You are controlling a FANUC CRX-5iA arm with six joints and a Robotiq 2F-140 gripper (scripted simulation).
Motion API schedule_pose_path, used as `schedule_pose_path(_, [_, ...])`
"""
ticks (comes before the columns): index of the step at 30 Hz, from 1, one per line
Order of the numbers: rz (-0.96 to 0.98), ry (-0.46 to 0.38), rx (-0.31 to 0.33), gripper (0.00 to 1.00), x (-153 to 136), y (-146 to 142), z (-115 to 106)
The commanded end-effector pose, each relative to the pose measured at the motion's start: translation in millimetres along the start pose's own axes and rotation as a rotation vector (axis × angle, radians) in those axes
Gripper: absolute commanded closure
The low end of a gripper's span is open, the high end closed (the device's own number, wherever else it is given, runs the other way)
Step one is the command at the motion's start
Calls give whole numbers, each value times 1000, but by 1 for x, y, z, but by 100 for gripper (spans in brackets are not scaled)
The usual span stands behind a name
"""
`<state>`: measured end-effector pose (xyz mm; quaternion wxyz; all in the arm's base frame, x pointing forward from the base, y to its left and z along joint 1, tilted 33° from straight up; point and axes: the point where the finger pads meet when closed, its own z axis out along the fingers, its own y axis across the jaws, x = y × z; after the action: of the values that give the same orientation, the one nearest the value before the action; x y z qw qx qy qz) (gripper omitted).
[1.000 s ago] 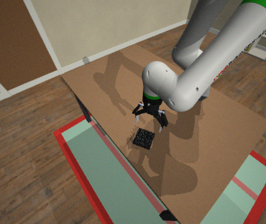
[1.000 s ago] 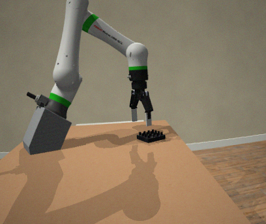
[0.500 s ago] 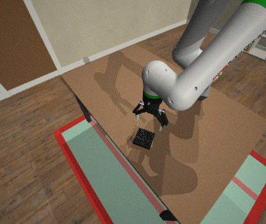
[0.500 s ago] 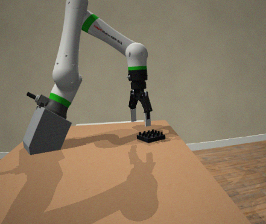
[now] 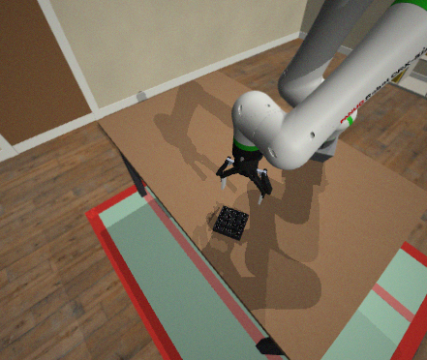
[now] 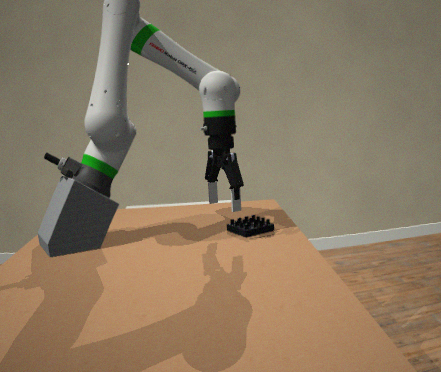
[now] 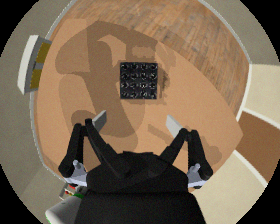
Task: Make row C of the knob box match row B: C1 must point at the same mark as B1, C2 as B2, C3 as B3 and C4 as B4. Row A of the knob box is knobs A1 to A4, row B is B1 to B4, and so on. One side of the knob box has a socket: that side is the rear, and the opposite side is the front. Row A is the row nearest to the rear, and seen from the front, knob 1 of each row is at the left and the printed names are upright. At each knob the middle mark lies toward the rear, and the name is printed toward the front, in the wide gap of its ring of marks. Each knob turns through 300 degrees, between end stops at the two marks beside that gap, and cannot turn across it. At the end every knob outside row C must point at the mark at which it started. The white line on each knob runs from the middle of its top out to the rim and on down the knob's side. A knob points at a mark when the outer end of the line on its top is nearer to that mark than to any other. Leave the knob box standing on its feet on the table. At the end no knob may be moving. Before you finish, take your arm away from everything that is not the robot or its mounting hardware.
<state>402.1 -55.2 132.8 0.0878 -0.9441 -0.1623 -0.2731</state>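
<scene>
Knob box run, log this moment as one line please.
phase: drawing back a little from knob box | hand: open, empty, above table, beside knob box, no contact | knob box: on its feet near table edge | knob marks: too small to read

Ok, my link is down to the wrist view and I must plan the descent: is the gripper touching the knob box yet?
Observer: No. In the exterior view the gripper hangs above the table, its fingertips higher than the knob box and clear of it.
Operator: Is it right over the box?
Observer: Not quite. From the top view the gripper sits off to one side of the knob box, toward the middle of the table.
Operator: Where does the box stand on the table?
Observer: Near one edge, beside the green strip with red borders on the floor.
Operator: Anything in the fingers?
Observer: Nothing; they are wide open.
</scene>
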Motion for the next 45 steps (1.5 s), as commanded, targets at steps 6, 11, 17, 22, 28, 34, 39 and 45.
schedule_pose_path(6, [0,0,0,0,-11,1,0])
schedule_pose_path(11, [0,0,0,0,-17,2,0])
schedule_pose_path(17, [0,0,0,0,-20,2,0])
schedule_pose_path(22, [0,0,0,0,-20,2,0])
schedule_pose_path(28, [0,0,0,0,-20,2,0])
schedule_pose_path(34, [0,0,0,0,-20,2,0])
schedule_pose_path(39, [0,0,0,0,-20,2,0])
schedule_pose_path(45, [0,0,0,0,-20,2,0])
